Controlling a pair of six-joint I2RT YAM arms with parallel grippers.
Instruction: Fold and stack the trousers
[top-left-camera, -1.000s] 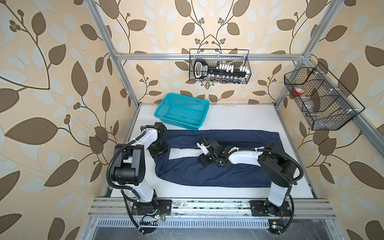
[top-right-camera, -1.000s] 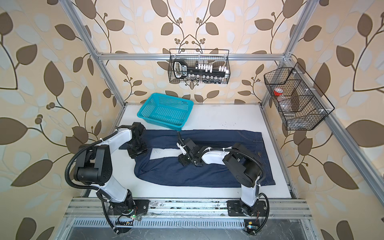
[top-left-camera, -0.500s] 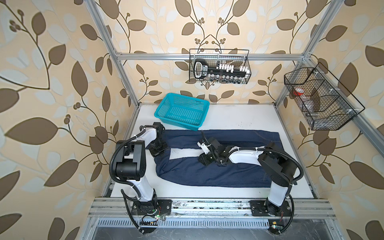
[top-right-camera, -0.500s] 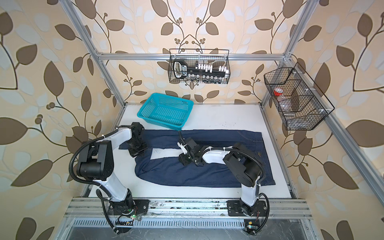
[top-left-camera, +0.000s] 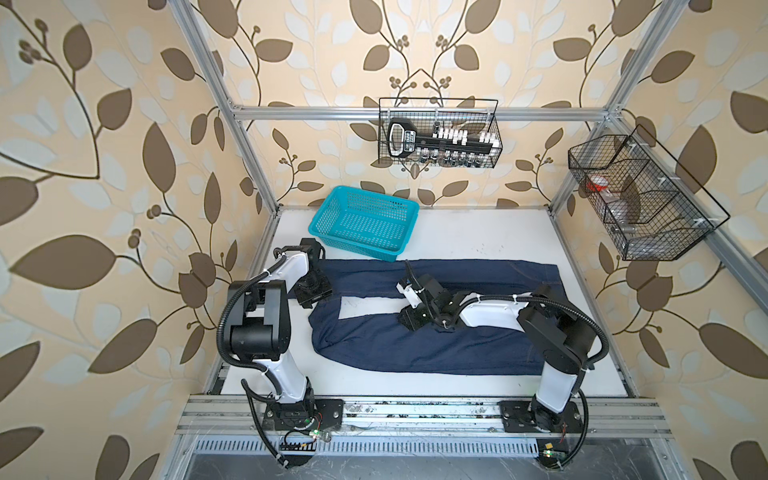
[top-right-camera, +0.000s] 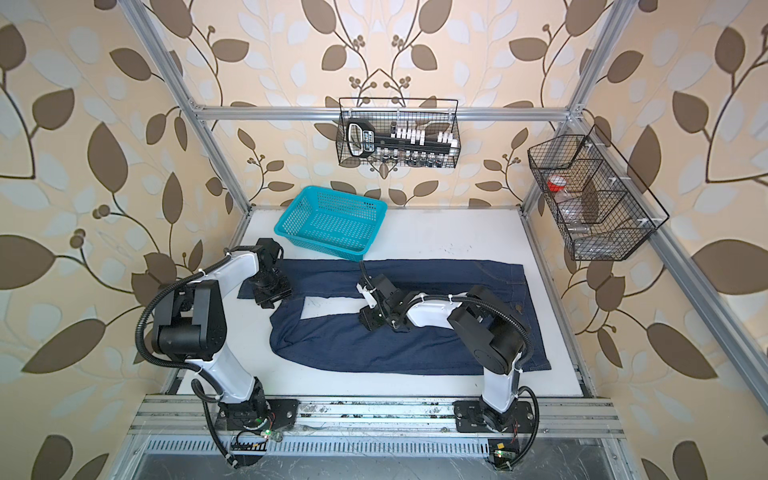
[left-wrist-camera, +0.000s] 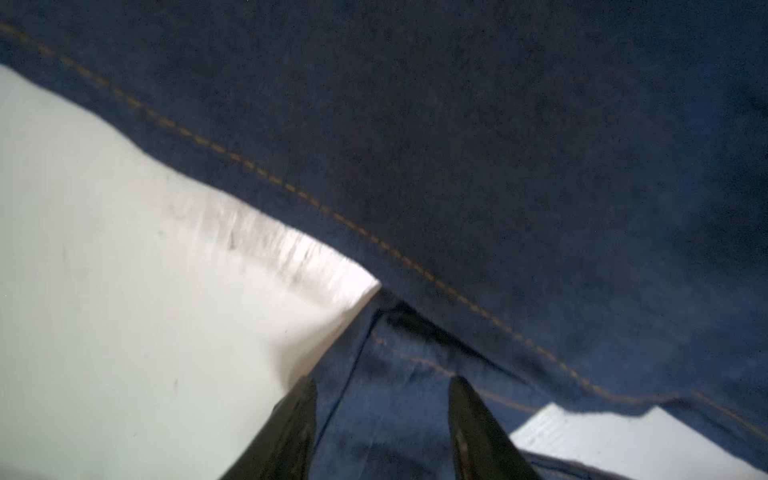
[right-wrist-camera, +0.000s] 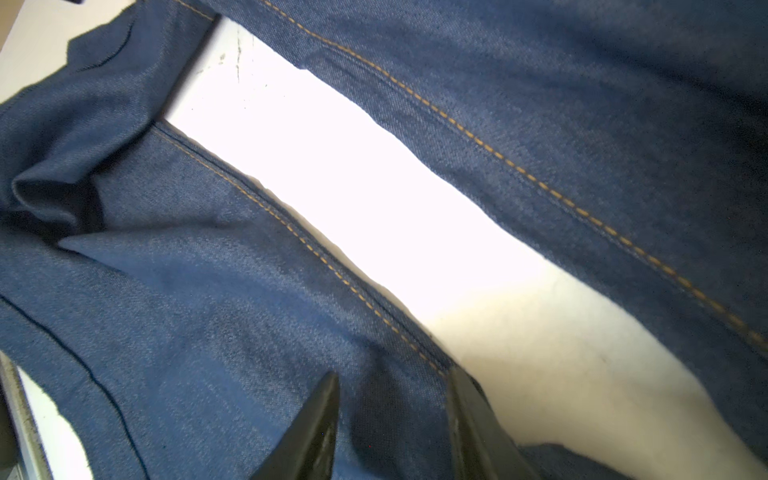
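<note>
A teal basket (top-left-camera: 361, 249) sits on the counter (top-left-camera: 478, 232) just beyond the left end effector (top-left-camera: 313, 291), showing only its perforated floor and sides. Higher up, a wire basket (top-left-camera: 436, 162) on the back rail holds a black-handled tool (top-left-camera: 401, 137) and rows of small white and dark pieces. A wire rack (top-left-camera: 665, 245) on the side wall, past the right arm, holds a red-and-white item (top-left-camera: 598, 185) in one compartment and clear things too dim to name in the others. The trousers (top-left-camera: 415, 349) lie flat, their long axis running from one end effector across to the other arm's side: leg ends at the left end effector, waist well beyond the right end effector (top-left-camera: 409, 320). A strip of bare counter parts the legs. The left end effector (left-wrist-camera: 380, 386) is over the near leg's end where it bends to the far leg, fingers apart over denim. The right end effector (right-wrist-camera: 392, 380) stands open on the near leg, one finger (right-wrist-camera: 473, 415) at the orange-stitched inner seam.
</note>
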